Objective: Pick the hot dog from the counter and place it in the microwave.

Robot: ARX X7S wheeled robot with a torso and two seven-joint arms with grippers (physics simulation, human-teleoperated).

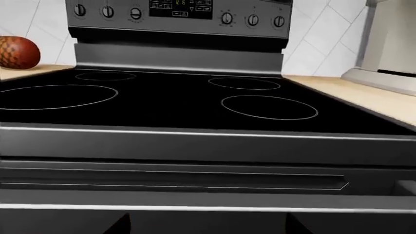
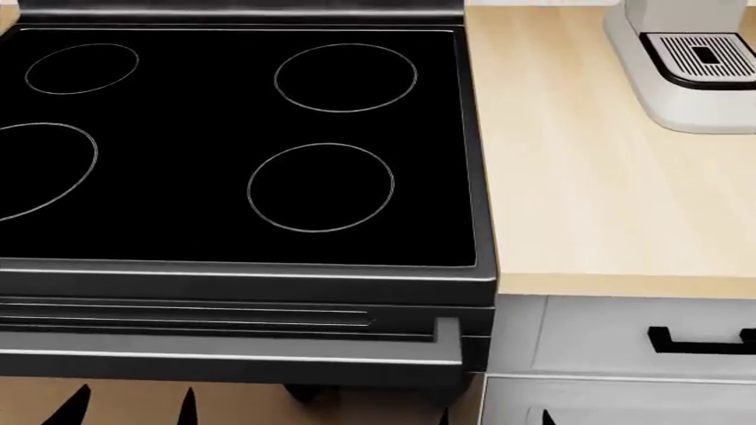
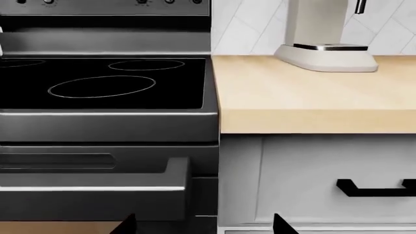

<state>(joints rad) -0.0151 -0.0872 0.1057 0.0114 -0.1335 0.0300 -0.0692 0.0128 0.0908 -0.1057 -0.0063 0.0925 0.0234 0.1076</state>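
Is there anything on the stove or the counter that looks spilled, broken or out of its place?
Nothing stands out. The black stovetop is clean, with no pot or spill on it. The counter bears only a white appliance, standing upright. A reddish-brown round fruit sits on the counter at the stove's other side.

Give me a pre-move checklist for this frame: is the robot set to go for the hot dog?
1. Hot dog in view: not ok, no camera shows it.
2. Microwave in view: not ok, none visible.
3. Counter right of the stovetop: ok, visible, holding only a white appliance.
4. Round reddish-brown object past the stovetop's other side: cannot tell what it is; not a hot dog.
5. Gripper states: cannot tell; only dark tips show at frame edges.
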